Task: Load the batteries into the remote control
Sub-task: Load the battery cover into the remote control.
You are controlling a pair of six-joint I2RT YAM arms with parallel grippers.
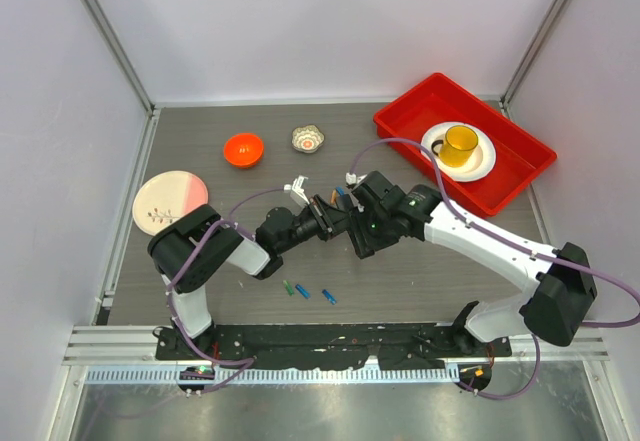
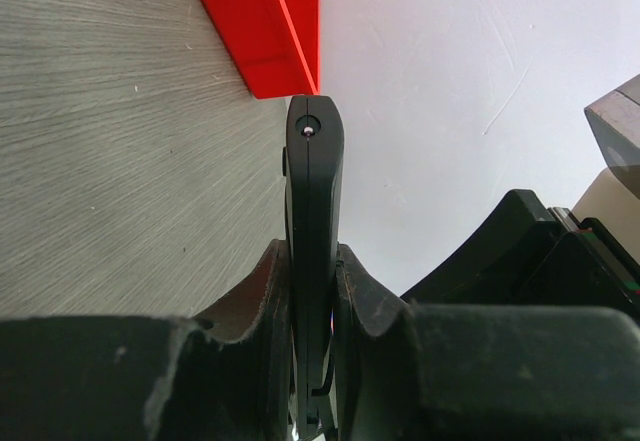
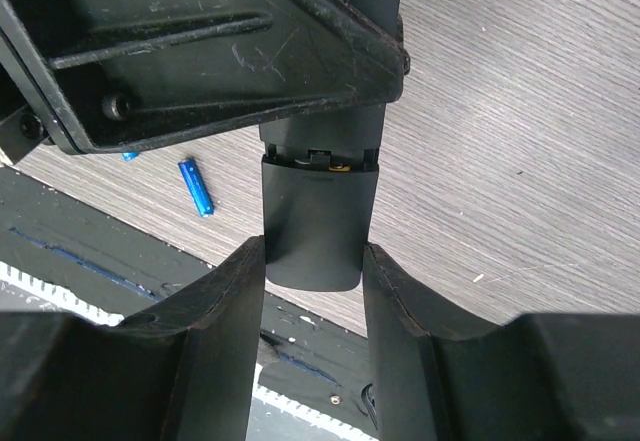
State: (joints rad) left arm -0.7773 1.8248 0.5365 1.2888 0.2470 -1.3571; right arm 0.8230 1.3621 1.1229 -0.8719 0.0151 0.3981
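held the remote control (image 2: 314,161) tight in the left gripper (image 2: 312,276), held its end in the right gripper (image 3: 313,261), blue battery (image 3: 196,187) beside those fingers.

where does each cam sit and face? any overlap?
Top: above and behind the bases, looking down on the table; left arm and right arm meet at the remote.
Left wrist: looks past its own left gripper, along the remote, toward the red tray.
Right wrist: looks down past its own right gripper and the remote at a blue battery.
Shared: the remote, in all three.
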